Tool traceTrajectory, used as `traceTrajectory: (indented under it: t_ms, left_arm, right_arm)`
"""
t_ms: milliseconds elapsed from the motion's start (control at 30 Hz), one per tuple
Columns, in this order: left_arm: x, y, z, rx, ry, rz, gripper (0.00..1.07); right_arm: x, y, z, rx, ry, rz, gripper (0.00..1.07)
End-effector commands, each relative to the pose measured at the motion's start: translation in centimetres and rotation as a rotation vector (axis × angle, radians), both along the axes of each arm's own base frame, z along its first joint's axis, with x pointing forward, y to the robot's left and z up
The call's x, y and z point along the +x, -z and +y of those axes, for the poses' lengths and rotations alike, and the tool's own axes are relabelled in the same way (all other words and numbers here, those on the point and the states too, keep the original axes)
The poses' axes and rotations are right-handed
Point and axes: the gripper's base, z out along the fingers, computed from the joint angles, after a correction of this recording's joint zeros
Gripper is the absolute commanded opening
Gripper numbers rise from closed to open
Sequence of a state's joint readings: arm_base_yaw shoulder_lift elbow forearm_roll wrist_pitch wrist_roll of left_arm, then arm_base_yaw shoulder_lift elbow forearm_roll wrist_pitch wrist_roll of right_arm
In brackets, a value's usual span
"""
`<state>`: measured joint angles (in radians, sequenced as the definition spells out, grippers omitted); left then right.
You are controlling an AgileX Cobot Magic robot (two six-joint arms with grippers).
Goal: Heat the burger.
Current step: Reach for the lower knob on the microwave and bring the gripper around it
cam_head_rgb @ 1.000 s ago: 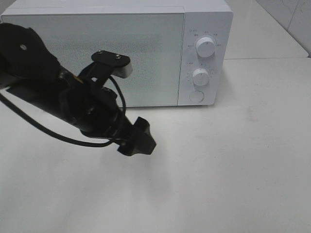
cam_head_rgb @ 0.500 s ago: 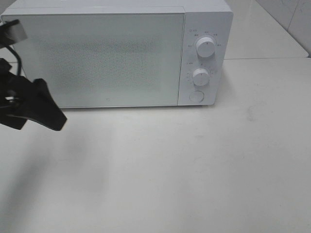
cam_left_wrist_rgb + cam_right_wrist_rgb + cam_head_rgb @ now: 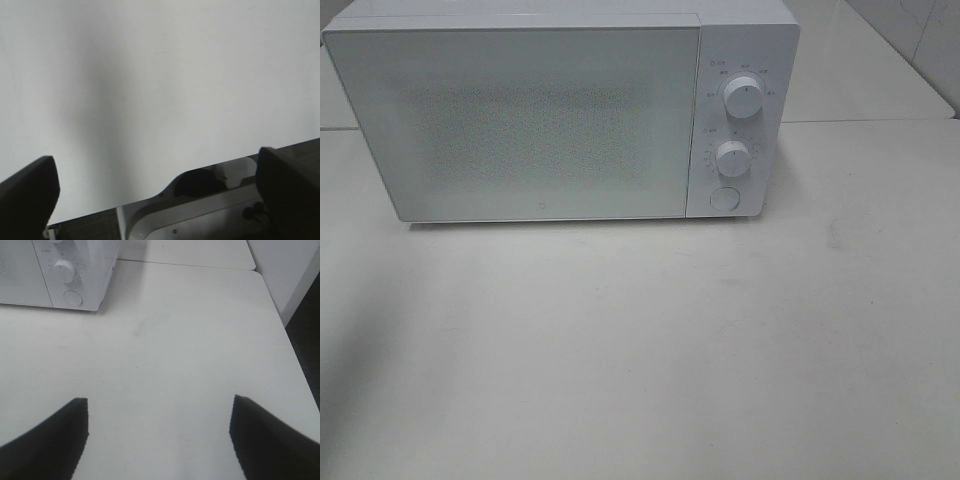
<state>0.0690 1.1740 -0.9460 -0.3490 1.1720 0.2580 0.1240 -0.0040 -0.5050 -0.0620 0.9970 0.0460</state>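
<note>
The burger is out of view in every frame. A white microwave (image 3: 550,110) stands at the back of the table with its door shut; its frosted door hides the inside. Its corner also shows in the right wrist view (image 3: 60,275). My left gripper (image 3: 155,195) is open and empty over the table's edge; it is out of the high view. My right gripper (image 3: 157,440) is open and empty above the bare white table, to the right of the microwave.
Two white knobs (image 3: 743,97) and a round button (image 3: 723,198) sit on the microwave's right panel. The white table (image 3: 650,350) spreads in front. Its right edge (image 3: 292,355) drops off to a dark floor. A metal frame part (image 3: 200,205) shows below the table's edge.
The left arm has swung away from in front of the microwave door, moved left, and left the high view entirely. The microwave has not moved.
</note>
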Motion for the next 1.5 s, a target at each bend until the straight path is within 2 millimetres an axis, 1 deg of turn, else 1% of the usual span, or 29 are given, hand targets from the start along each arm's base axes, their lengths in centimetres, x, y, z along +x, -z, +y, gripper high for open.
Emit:
traceTrajectory:
  t_ms: [33,100,133,167,200,233,333,367,433,467,533,567,633,667,733,767,833,900,933,967,1000,1133,1167,1267,1300,1333,1400,1467,1500]
  left_arm:
    - [-1.1,-0.6,0.7,0.061,-0.064,-0.006,1.01]
    - [-2.4,-1.7,1.0,0.101,-0.109,-0.059,1.01]
    - [-2.4,-1.7,1.0,0.101,-0.109,-0.059,1.01]
    - [-3.5,-2.3,1.0,0.105,-0.111,-0.105,1.01]
    - [-4.1,-2.4,0.9,0.106,-0.111,-0.126,1.01]
    - [-5.2,-2.2,0.9,0.108,-0.112,-0.152,1.01]
    - [-5.8,-2.0,0.8,0.107,-0.114,-0.157,1.01]
    - [-7.2,-1.3,0.7,0.107,-0.114,-0.163,1.01]
    - [-9.1,-0.4,0.6,0.106,-0.118,-0.181,1.01]
    - [-9.1,-0.4,0.6,0.106,-0.118,-0.181,1.01]
    - [-10.8,0.4,0.5,0.112,-0.119,-0.211,1.01]
    - [-10.8,0.4,0.5,0.112,-0.119,-0.211,1.01]
    - [-12.2,0.8,0.4,0.116,-0.121,-0.249,1.01]
    - [-12.2,0.8,0.4,0.116,-0.121,-0.249,1.01]
    - [-13.5,1.0,0.3,0.118,-0.126,-0.308,1.01]
    - [-13.5,1.0,0.3,0.118,-0.126,-0.308,1.01]
    - [-14.7,1.5,0.2,0.119,-0.13,-0.357,1.01]
    - [-14.9,1.7,0.2,0.115,-0.131,-0.369,1.01]
    - [-15.4,2.4,0.2,0.113,-0.139,-0.409,1.01]
    - [-15.4,2.4,0.2,0.113,-0.139,-0.409,1.01]
    - [-15.5,2.4,0.2,0.116,-0.149,-0.457,1.01]
    - [-16.9,2.3,0.2,0.127,-0.157,-0.54,1.01]
    - [-16.9,2.3,0.2,0.127,-0.157,-0.54,1.01]
    - [-18.2,2.1,0.1,0.127,-0.161,-0.622,1.01]
    - [-18.2,2.1,0.1,0.127,-0.161,-0.622,1.01]
    - [-18.9,2.0,0.1,0.127,-0.163,-0.664,1.01]
    - [-19.2,2.0,0.0,0.127,-0.164,-0.684,1.01]
    - [-20.4,1.9,0.0,0.127,-0.168,-0.756,1.01]
    - [-20.4,1.9,0.0,0.127,-0.168,-0.756,1.01]
  right_arm:
    - [-0.4,0.1,-0.1,-0.003,0.007,-0.03,0.75]
    - [-0.4,0.1,-0.1,-0.003,0.007,-0.03,0.75]
    - [-0.4,0.1,-0.1,-0.003,0.007,-0.03,0.75]
    - [-0.4,0.1,-0.1,-0.003,0.007,-0.03,0.75]
    - [-0.4,0.1,-0.1,-0.003,0.007,-0.03,0.75]
    - [-0.4,0.1,-0.1,-0.003,0.007,-0.03,0.75]
    - [-0.4,0.1,-0.1,-0.003,0.007,-0.03,0.75]
    - [-0.4,0.1,-0.1,-0.003,0.007,-0.03,0.75]
    - [-0.4,0.1,-0.1,-0.003,0.007,-0.03,0.75]
    - [-0.4,0.1,-0.1,-0.003,0.007,-0.03,0.75]
    - [-0.4,0.1,-0.1,-0.003,0.007,-0.03,0.75]
    - [-0.4,0.1,-0.1,-0.003,0.007,-0.03,0.75]
    - [-0.4,0.1,-0.1,-0.003,0.007,-0.03,0.75]
    - [-0.4,0.1,-0.1,-0.003,0.007,-0.03,0.75]
    - [-0.4,0.1,-0.1,-0.003,0.007,-0.03,0.75]
    - [-0.4,0.1,-0.1,-0.003,0.007,-0.03,0.75]
    - [-0.4,0.1,-0.1,-0.003,0.007,-0.03,0.75]
    - [-0.4,0.1,-0.1,-0.003,0.007,-0.03,0.75]
    - [-0.4,0.1,-0.1,-0.003,0.007,-0.03,0.75]
    - [-0.4,0.1,-0.1,-0.003,0.007,-0.03,0.75]
    - [-0.4,0.1,-0.1,-0.003,0.007,-0.03,0.75]
    - [-0.4,0.1,-0.1,-0.003,0.007,-0.029,0.75]
    - [-0.4,0.1,-0.1,-0.003,0.007,-0.029,0.75]
    - [-0.4,0.1,-0.1,-0.003,0.007,-0.029,0.75]
    - [-0.4,0.1,-0.1,-0.003,0.007,-0.029,0.75]
    - [-0.4,0.1,-0.1,-0.003,0.007,-0.029,0.75]
    - [-0.4,0.1,-0.1,-0.003,0.007,-0.029,0.75]
    - [-0.4,0.1,-0.1,-0.003,0.007,-0.029,0.75]
    - [-0.4,0.1,-0.1,-0.003,0.007,-0.029,0.75]
